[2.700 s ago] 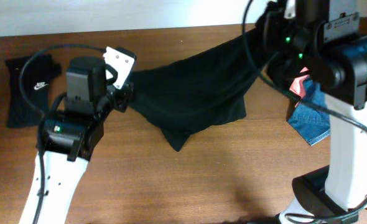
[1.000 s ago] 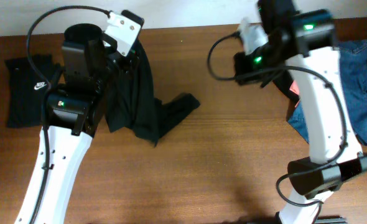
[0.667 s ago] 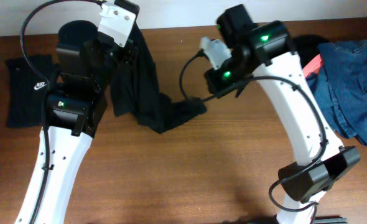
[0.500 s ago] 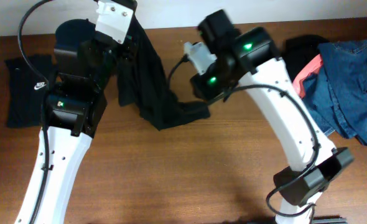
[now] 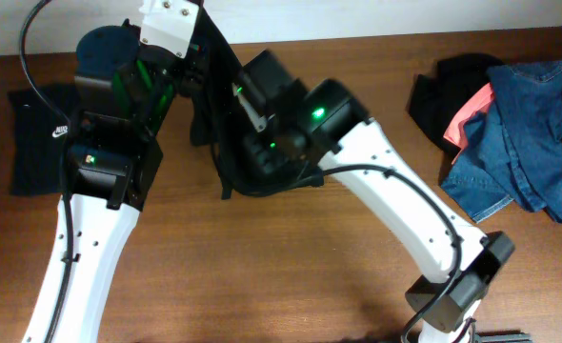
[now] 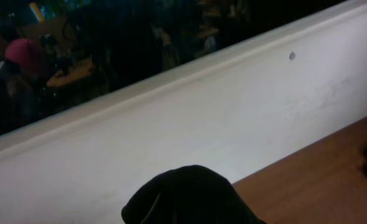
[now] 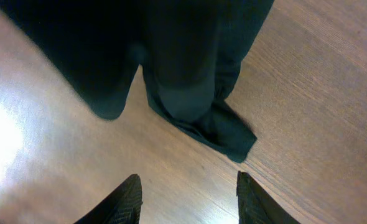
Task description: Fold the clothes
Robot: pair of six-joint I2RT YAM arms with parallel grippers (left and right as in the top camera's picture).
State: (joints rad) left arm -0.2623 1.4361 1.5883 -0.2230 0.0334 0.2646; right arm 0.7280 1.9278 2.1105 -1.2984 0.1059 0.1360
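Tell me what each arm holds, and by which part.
Left gripper holds the black shirt by its bunched upper end; the rest hangs down. Which part exactly is hidden. Right gripper: fingers apart, nothing held.

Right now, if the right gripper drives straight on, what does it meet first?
Probably the hanging end of the black shirt, straight ahead of the open right gripper; depth is unclear, so it could touch the table just before it.

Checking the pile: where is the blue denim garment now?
Overhead view: the blue denim garment lies crumpled on the far right of the wooden table, overlapping a coral-pink cloth beside a black cloth.
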